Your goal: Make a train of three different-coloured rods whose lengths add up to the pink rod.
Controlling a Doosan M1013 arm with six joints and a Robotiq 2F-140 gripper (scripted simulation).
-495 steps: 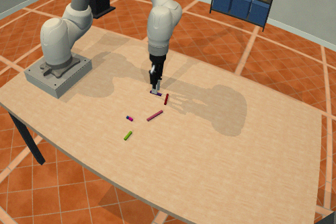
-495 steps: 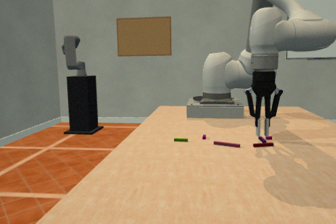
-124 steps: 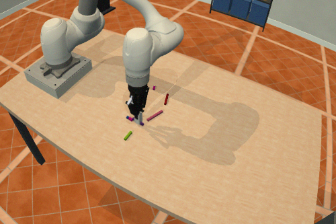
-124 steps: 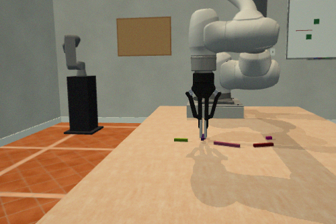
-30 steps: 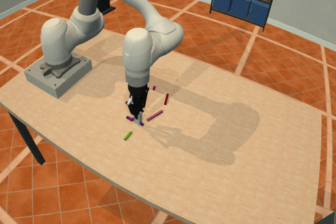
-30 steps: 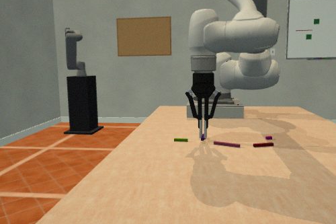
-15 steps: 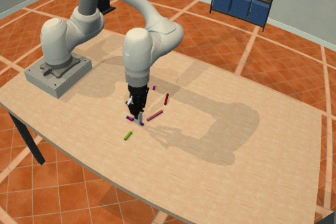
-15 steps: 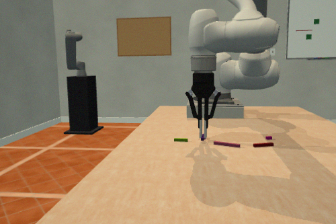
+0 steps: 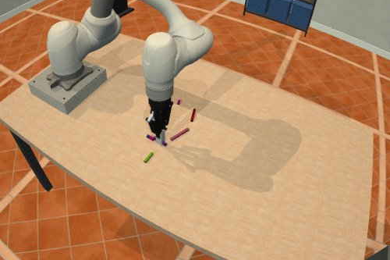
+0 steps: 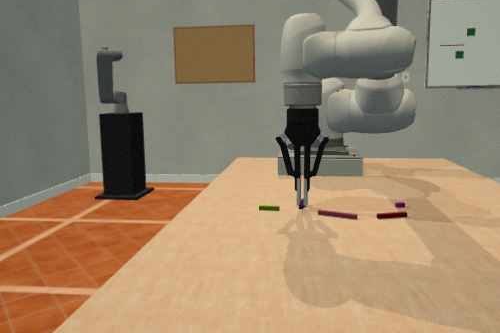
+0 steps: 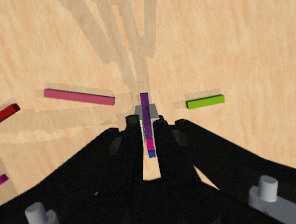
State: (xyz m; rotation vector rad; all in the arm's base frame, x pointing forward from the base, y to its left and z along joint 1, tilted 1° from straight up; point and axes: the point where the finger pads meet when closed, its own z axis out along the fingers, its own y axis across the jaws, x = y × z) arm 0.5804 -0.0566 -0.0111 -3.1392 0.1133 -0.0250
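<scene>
My gripper (image 9: 160,140) (image 10: 302,201) (image 11: 146,114) is shut on the purple rod (image 9: 164,144) (image 10: 301,204) (image 11: 145,101), low at the table top. A magenta rod (image 9: 151,138) (image 11: 150,145) follows at the purple rod's base-side end, then a blue rod (image 9: 148,136) (image 11: 152,154). The three run nearly in one line, with no clear gap; the blue one looks slightly aside. Whether the purple rod touches the table cannot be told. The pink rod (image 9: 179,134) (image 10: 337,214) (image 11: 79,97) lies apart on one side, the lime rod (image 9: 148,157) (image 10: 269,208) (image 11: 205,101) on the other.
A red rod (image 9: 193,115) (image 10: 392,215) (image 11: 9,112) lies beyond the pink rod. A second magenta rod (image 9: 179,102) (image 10: 400,205) (image 11: 3,179) lies beyond that, nearer the arm's base. The arm's shadow falls across the table (image 9: 312,208).
</scene>
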